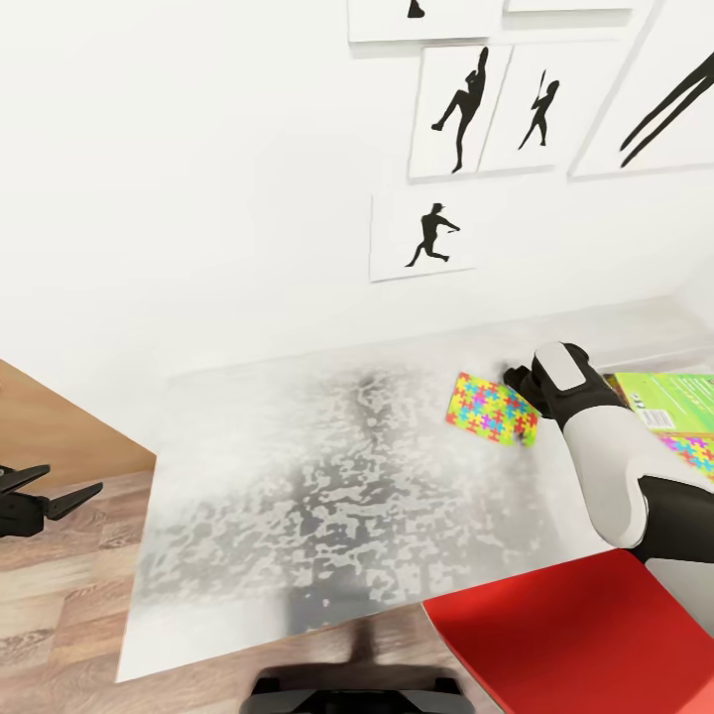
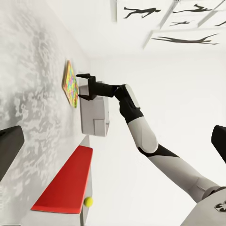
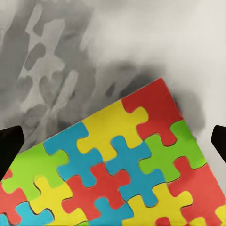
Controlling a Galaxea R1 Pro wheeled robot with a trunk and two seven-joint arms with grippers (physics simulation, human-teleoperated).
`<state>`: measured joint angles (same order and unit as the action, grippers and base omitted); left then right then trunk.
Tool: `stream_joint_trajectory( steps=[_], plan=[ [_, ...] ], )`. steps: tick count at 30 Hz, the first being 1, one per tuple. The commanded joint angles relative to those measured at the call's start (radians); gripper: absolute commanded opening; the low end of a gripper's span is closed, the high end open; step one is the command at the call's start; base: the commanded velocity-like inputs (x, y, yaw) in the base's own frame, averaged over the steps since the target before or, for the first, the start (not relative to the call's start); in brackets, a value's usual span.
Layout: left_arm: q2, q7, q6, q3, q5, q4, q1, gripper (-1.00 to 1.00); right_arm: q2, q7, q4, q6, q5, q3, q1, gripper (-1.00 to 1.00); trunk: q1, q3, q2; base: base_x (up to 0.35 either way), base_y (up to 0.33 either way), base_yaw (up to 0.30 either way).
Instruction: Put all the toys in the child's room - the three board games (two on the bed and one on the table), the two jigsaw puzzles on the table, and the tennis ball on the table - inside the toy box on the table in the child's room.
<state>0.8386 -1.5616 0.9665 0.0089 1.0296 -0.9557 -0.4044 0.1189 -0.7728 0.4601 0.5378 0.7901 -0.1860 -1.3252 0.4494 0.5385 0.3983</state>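
Observation:
A jigsaw puzzle (image 1: 490, 409) with bright red, yellow, blue and green pieces lies flat on the marbled grey table (image 1: 297, 476), toward its right side. My right gripper (image 1: 514, 380) hovers open just over the puzzle's far edge; the right wrist view looks straight down on the puzzle (image 3: 122, 160) between the spread fingers. From the left wrist view the right gripper (image 2: 79, 86) stands open beside the puzzle (image 2: 70, 83). A green box (image 1: 662, 399) rests on a second puzzle (image 1: 694, 451) at the right. A tennis ball (image 2: 88, 201) shows by a red slab. My left gripper (image 1: 55, 501) hangs open off the table's left.
A flat red slab (image 1: 575, 635) sits at the table's near right corner. A pale grey box (image 2: 94, 115) stands past the puzzle, by the wall. Framed silhouette pictures (image 1: 421, 236) hang on the white wall behind. Wood floor (image 1: 59, 595) lies to the left.

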Motion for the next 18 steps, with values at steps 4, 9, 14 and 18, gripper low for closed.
stream_joint_trajectory(
  steps=[4,9,14,18],
  plan=[
    [0.001,-0.004,0.011,-0.001,0.001,0.001,-0.001,1.0,-0.003,-0.006,0.002,0.004,0.006,-0.001,0.0,1.0,0.001,0.001,0.002,0.0,0.144,0.0],
    [0.001,-0.004,0.011,-0.001,0.001,0.003,-0.001,1.0,-0.003,-0.006,0.002,0.004,0.006,-0.001,0.0,1.0,0.001,0.001,0.002,0.0,0.047,0.0],
    [0.001,-0.004,0.011,-0.001,0.001,0.003,-0.001,1.0,-0.002,-0.006,0.002,0.004,0.006,-0.001,0.0,1.0,0.001,0.001,0.002,0.0,0.144,0.0],
    [0.001,-0.004,0.011,-0.001,0.001,0.003,-0.001,1.0,-0.001,-0.005,0.002,0.004,0.006,-0.001,0.0,1.0,0.001,0.001,0.002,0.0,0.046,0.0]
  ],
)
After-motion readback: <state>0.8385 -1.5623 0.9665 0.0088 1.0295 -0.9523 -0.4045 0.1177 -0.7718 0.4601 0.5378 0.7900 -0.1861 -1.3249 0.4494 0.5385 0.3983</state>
